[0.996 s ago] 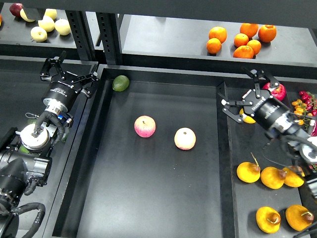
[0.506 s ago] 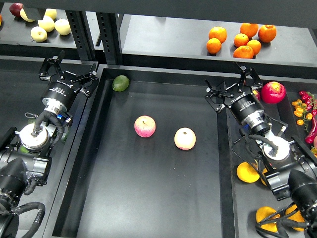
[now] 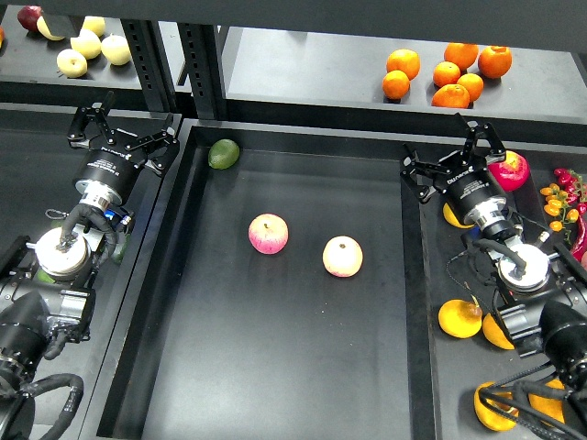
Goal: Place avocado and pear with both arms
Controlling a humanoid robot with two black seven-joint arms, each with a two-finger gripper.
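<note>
Several golden-yellow pears lie in the right tray; the clearest pear [image 3: 459, 318] sits beside my right arm, and another [image 3: 456, 216] peeks out just below my right gripper [image 3: 447, 152]. That gripper is open and empty, above the tray's far left corner. My left gripper [image 3: 122, 129] is open and empty over the left tray. The dark green avocado shows only as a sliver [image 3: 119, 246] beside my left arm; the rest is hidden. A lighter green avocado [image 3: 224, 153] lies in the middle tray's far left corner.
Two pink-and-yellow apples [image 3: 268, 234] [image 3: 342, 257] lie in the middle tray [image 3: 275, 367]. Oranges [image 3: 448, 71] sit on the back shelf, with pale apples [image 3: 87, 43] at its left. A red fruit [image 3: 512, 170] and chillies [image 3: 564, 192] lie at the right.
My right gripper swung left over the tray wall, then back right, staying open. My left gripper shifted slightly up and left. The fruit has not moved.
</note>
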